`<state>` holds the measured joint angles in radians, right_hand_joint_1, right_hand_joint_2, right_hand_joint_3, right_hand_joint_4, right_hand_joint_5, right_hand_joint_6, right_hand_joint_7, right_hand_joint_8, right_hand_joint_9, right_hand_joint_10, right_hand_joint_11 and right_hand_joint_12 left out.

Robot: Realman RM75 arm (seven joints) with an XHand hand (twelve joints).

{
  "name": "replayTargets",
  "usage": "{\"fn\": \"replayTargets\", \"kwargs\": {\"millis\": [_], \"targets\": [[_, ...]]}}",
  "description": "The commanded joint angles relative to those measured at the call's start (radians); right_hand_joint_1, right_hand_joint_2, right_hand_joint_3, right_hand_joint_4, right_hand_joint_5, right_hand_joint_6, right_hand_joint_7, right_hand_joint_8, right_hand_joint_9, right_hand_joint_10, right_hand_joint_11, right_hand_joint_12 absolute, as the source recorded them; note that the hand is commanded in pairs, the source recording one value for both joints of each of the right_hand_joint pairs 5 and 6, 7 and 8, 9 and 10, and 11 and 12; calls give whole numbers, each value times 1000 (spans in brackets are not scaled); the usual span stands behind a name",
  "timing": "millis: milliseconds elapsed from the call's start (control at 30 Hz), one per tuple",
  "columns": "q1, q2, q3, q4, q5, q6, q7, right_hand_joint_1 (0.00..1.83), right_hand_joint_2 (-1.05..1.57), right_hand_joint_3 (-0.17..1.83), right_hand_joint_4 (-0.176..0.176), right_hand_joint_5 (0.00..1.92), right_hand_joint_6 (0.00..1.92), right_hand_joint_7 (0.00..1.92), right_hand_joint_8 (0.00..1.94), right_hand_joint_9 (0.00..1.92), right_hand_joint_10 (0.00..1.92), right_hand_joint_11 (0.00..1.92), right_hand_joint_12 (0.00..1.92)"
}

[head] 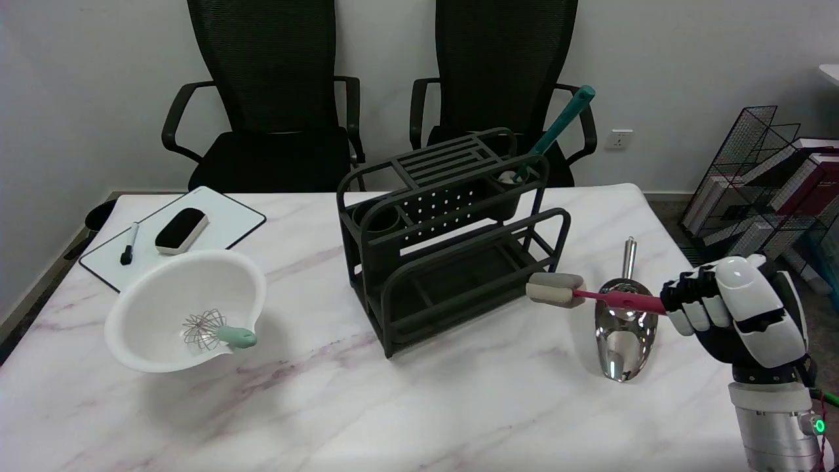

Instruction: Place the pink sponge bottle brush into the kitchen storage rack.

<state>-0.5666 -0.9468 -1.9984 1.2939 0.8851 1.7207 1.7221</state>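
Note:
My right hand [727, 308] grips the pink handle of the sponge bottle brush [593, 295] at the right of the table. The brush lies nearly level in the air, its pale sponge head [554, 289] pointing left, close to the lower right corner of the rack. The dark two-tier kitchen storage rack [452, 242] stands in the middle of the table. A teal-handled tool [557, 128] leans out of its back right cup.
A shiny metal scoop [624, 331] lies on the table under the brush. A white bowl [187, 311] with a small whisk [216, 331] sits at the left. Behind it lies a whiteboard [177, 229] with an eraser and a marker. Two black chairs stand beyond the table.

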Motion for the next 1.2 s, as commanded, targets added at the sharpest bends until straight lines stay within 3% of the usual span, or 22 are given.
{"fn": "replayTargets", "kwargs": {"millis": [33,233,500,700,933,1200], "targets": [[-19,-15,7,16,20,14,-19,964,1571,1122,0,1920,1920,1920,1920,1920,1920,1920,1920],[2,0,10,83,43,2,-51,959,1571,1139,0,1920,1920,1920,1920,1920,1920,1920,1920],[29,96,65,224,33,-114,-53,991,1571,1111,0,1920,1920,1920,1920,1920,1920,1920,1920],[-117,189,154,400,48,-150,-196,979,1571,1156,0,1920,1920,1920,1920,1920,1920,1920,1920],[-109,211,374,566,46,-459,-202,1013,1571,1053,0,1920,1920,1920,1920,1920,1920,1920,1920],[52,259,571,566,-25,-811,15,1016,1571,1068,0,1920,1920,1920,1920,1920,1920,1920,1920]]}}
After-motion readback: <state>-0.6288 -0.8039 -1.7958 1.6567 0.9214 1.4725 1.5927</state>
